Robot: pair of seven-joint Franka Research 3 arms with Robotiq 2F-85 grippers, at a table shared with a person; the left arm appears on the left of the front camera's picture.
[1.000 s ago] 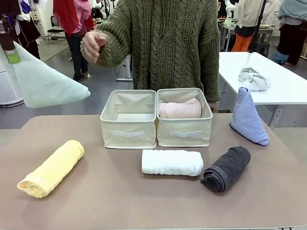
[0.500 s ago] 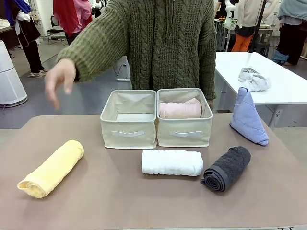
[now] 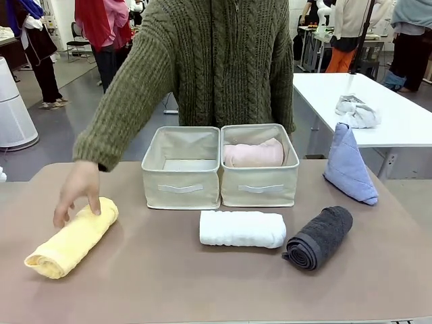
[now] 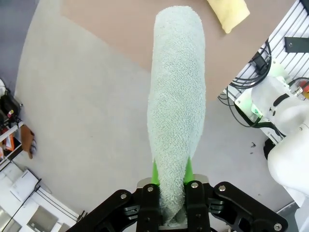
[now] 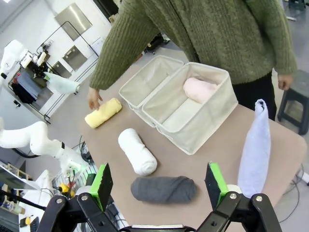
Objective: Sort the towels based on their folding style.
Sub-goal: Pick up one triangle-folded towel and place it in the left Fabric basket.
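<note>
Sorting step: judged early. One roll sits in a bin, and the pale teal terry cone towel (image 4: 176, 96) is held clear of the table, not yet binned.
Next move: probably carrying the cone over the empty bin and letting go. Needs a path clear of the person's outstretched arm.
Front view, containers: two beige fabric bins stand touching side by side at the far middle of the brown table (image 3: 169, 287). The left bin (image 3: 181, 192) looks empty, with its pale floor showing. The right bin (image 3: 260, 192) holds the pink terry roll (image 3: 253, 154), lying across it.
Front view, loose towels: yellow terry roll (image 3: 71, 236) at near left, with the person's hand (image 3: 77, 192) resting on its far end. White terry roll (image 3: 243, 229) just in front of the bins. Dark grey terry roll (image 3: 318, 237) beside it to the right. Periwinkle-blue terry cone (image 3: 349, 165) upright at the far right edge.
Left wrist view, tool: left gripper (image 4: 171, 176) clenched on the teal cone's narrow end, out beyond the table corner and above the floor. Tip of the yellow roll at the top.
Right wrist view, tool: right gripper (image 5: 159, 186) spread wide with nothing between its pads, high off to the near right of the table, with the dark grey roll ahead of it.
Right wrist view, containers: pink roll at the far end of its bin; neighbouring bin bare inside.
</note>
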